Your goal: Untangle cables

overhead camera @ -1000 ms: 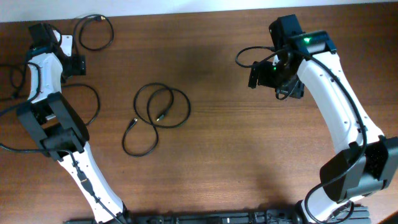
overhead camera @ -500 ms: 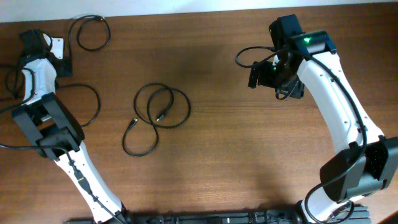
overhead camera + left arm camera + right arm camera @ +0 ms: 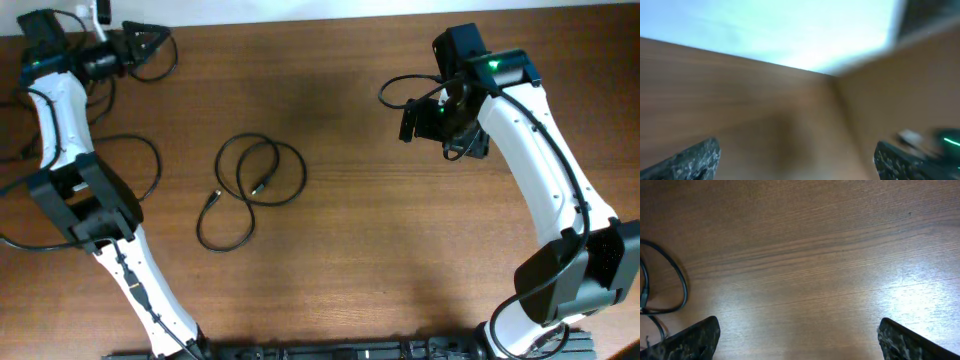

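One thin black cable lies in overlapping loops at the table's middle left, with a lower loop (image 3: 224, 222) and small plug ends. Another cable loop (image 3: 172, 62) lies at the far left corner. My left gripper (image 3: 150, 46) is over that loop, pointing right, jaws wide open and empty. Its wrist view is blurred and shows bare wood between the fingers (image 3: 795, 160) and a bright area beyond the table's edge. My right gripper (image 3: 414, 122) hovers at the upper right, open and empty (image 3: 799, 340). A black loop (image 3: 679, 282) shows at the left edge of the right wrist view.
The table's far edge (image 3: 300, 20) runs just behind the left gripper. Thicker black wires (image 3: 150, 165) trail from the left arm along the left side. The right arm's own wire (image 3: 398, 88) loops beside its gripper.
My left gripper has swung up to the far left corner and turned to point right over the corner cable loop. The right arm and the middle cable have not moved.
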Available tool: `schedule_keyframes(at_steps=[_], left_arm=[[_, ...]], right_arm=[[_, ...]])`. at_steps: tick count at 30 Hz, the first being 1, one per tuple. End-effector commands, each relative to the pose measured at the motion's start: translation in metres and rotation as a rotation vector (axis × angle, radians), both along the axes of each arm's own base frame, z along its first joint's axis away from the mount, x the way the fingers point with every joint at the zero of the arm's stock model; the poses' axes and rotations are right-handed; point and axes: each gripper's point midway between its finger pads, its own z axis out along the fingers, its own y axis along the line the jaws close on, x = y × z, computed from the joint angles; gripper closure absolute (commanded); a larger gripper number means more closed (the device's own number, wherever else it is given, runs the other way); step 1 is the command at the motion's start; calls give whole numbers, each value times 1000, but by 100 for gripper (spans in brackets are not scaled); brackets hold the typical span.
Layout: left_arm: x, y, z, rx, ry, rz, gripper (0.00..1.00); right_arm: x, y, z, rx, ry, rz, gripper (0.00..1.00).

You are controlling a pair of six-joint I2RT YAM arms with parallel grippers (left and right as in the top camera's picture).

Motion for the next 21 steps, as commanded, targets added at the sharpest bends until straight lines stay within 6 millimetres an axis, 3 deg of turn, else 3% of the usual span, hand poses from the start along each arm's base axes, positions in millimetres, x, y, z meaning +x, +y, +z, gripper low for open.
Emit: schedule_keyframes(at_steps=[1,3,4,6,8,10,13,15,17,19,21], left_arm=[[-27,-43,15,-83,91,-109,1],[-50,-55,-29,278,309,-35,1],[-70,-55,-41,476,425,-7,1],[-96,-58,-35,631,503,-4,1],[-114,-68,-16,664,517,-22,1],[-142,-68,19,709,518,-7,1],[-173,-65,48,742,548,29,1],[-181,-74,49,745,557,8,1],[-195,-86,31,796,633,-19,1],[-206,-72,16,918,733,55,1],[-214,-76,8,944,782,67,1]], right_arm=[[1,-3,-1,-15,-2,-9,2],[1,-3,-1,-15,-2,-9,2],[1,-3,-1,-15,-2,-9,2],[1,-3,-1,-15,-2,-9,2],[1,-3,-1,-15,-2,-9,2],[1,-3,-1,-15,-2,-9,2],[1,-3,-1,-15,-2,-9,2],[1,-3,-1,-15,-2,-9,2],[1,-3,-1,-15,-2,-9,2],[1,-3,-1,-15,-2,-9,2],[1,-3,-1,-15,-2,-9,2]])
